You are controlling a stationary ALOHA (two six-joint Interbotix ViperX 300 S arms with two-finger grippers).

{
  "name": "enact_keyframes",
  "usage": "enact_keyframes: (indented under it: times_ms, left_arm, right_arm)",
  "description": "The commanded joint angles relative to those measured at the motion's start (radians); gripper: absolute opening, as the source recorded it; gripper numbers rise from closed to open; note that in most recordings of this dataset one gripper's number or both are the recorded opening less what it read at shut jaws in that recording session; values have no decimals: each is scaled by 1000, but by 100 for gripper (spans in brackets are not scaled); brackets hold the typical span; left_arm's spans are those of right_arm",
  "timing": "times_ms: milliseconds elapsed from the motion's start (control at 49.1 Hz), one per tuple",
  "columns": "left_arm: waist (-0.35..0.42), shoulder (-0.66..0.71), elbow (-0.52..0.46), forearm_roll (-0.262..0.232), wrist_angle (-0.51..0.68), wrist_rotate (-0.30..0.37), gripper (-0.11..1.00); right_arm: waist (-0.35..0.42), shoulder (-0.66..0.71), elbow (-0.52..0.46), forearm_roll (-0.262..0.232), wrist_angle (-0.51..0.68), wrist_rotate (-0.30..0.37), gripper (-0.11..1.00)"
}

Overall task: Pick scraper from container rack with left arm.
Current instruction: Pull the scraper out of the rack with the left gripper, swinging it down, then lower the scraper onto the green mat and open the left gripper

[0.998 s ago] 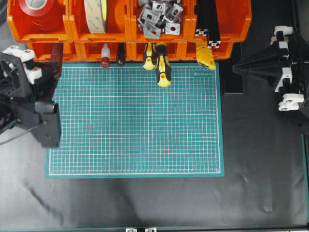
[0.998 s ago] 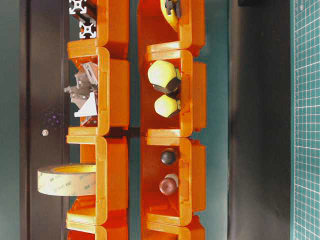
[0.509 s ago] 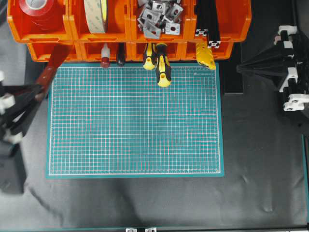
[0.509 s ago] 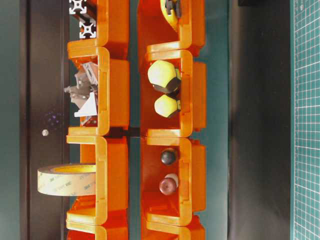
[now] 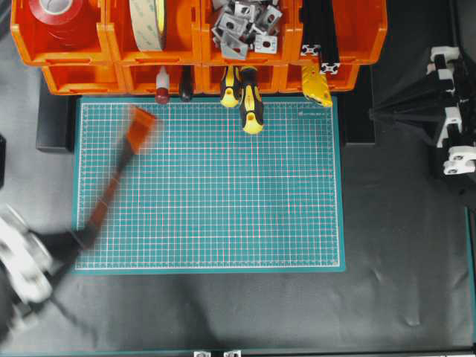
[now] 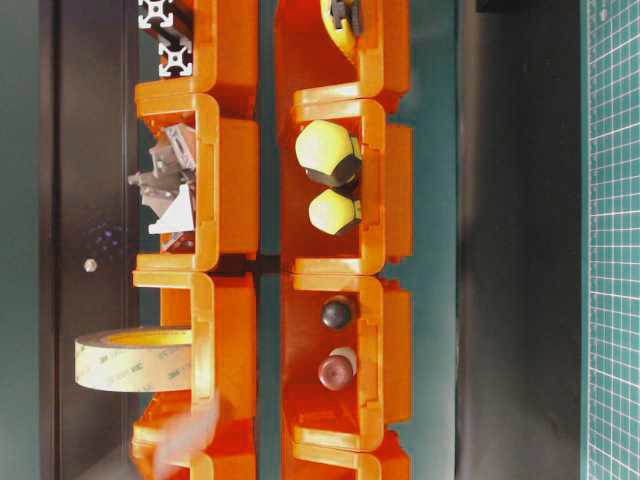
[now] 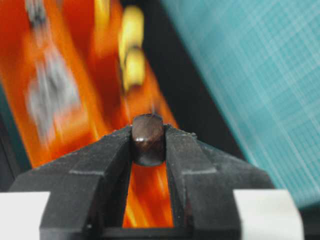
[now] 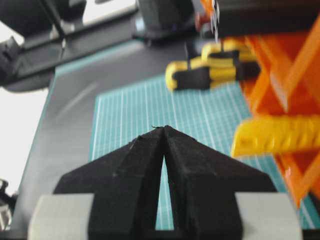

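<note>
The scraper (image 5: pixel 111 186) is a motion-blurred streak slanting over the left side of the green mat, its wide blade end (image 5: pixel 141 123) toward the container rack (image 5: pixel 201 37). My left gripper (image 5: pixel 76 239), blurred at the mat's front left corner, is shut on the handle end. The left wrist view shows its jaws (image 7: pixel 148 132) clamped on the dark brown wooden handle end of the scraper (image 7: pixel 148 142). The orange rack (image 6: pixel 230 200) fills the table-level view, with a blurred pale streak near its lower left corner. My right gripper (image 5: pixel 374 111) (image 8: pixel 164 129) hangs shut and empty at the right.
Two yellow-and-black screwdrivers (image 5: pixel 249 104) stick out of the rack over the mat's far edge (image 5: pixel 223 100). A red-knobbed tool (image 5: pixel 161 95) and a yellow tool (image 5: pixel 316 85) also poke out. The upper bins hold tape rolls (image 5: pixel 149 22) and metal brackets (image 5: pixel 242 26).
My left arm has swung back toward the front left, drawing the scraper out of the lower left bin and over the mat. The right arm has barely moved.
</note>
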Motion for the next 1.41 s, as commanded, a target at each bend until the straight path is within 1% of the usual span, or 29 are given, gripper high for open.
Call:
enact_keyframes:
  times_ms: [0, 102, 204, 244, 387, 489, 631, 754, 896, 1019, 1243, 1385]
  left_arm:
    - [35, 0, -37, 8, -143, 5, 20]
    - [91, 5, -9, 8, -262, -31, 20]
    - [146, 11, 49, 8, -390, -61, 20]
    - [175, 15, 86, 9, -454, -61, 20]
    - [265, 28, 198, 8, -626, -54, 20]
    - [327, 31, 268, 8, -699, -55, 20]
    - [396, 32, 342, 8, -762, -52, 20]
    - [437, 32, 396, 8, -799, -61, 20]
    - [454, 32, 437, 8, -833, -71, 20]
    - [465, 37, 446, 8, -844, -71, 20]
    - [471, 51, 426, 6, -848, -77, 20]
    - [472, 61, 410, 6, -845, -109, 20]
  right_arm:
    - [2, -3, -40, 2, 43, 12, 1]
    - [5, -15, -44, 2, 57, 18, 1]
    - [6, -28, -51, 3, 64, 17, 1]
    - [6, -34, -52, 2, 74, 17, 1]
    - [3, -80, -74, 0, 123, 17, 1]
    - [3, -104, -91, 0, 160, 20, 1]
    - [3, -121, -100, 0, 178, 20, 1]
    - [3, -123, -101, 0, 178, 20, 1]
    - [0, -121, -100, 2, 178, 20, 1]
    - [-6, -121, -100, 2, 178, 20, 1]
    - [-8, -121, -100, 2, 183, 20, 1]
    - [-8, -121, -98, 2, 183, 20, 1]
